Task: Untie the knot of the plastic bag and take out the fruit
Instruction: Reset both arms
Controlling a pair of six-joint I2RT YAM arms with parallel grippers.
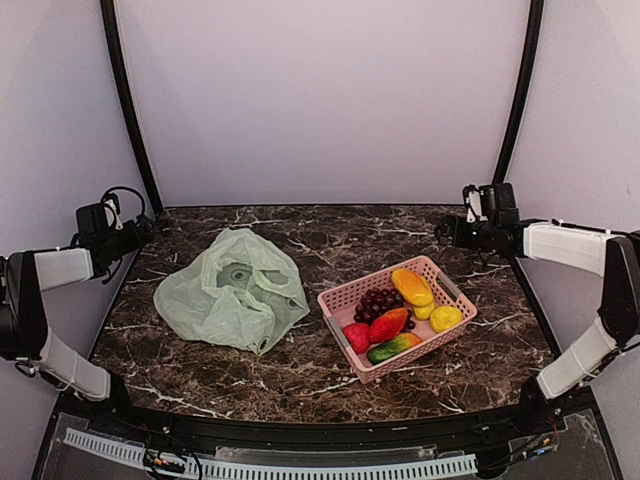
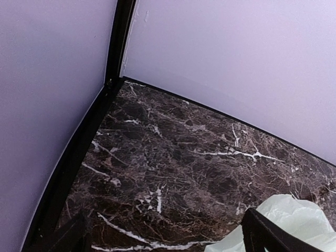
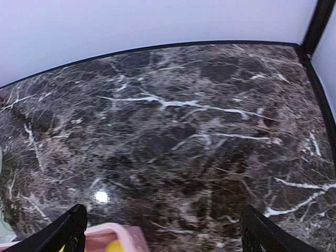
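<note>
- Left hand (image 1: 148, 230), right hand (image 1: 447, 232): spread wide, empty, still moving, clear at table (image 1: 330, 235) sides.
- Fruit (image 1: 412, 287) lies in pink basket (image 1: 345, 297) beside slack plastic bag (image 1: 235, 290); unloading judged complete.

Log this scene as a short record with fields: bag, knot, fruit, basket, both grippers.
plastic bag: lies flattened on the table, left of the basket, apart from it; looks empty
knot: no tied knot visible from above
fruit: piled in the pink basket
left gripper: open, empty, near the far-left corner, clear of the bag
right gripper: open, empty, at the far right, behind the basket
task state: fruit appears to be out of the bag
</note>
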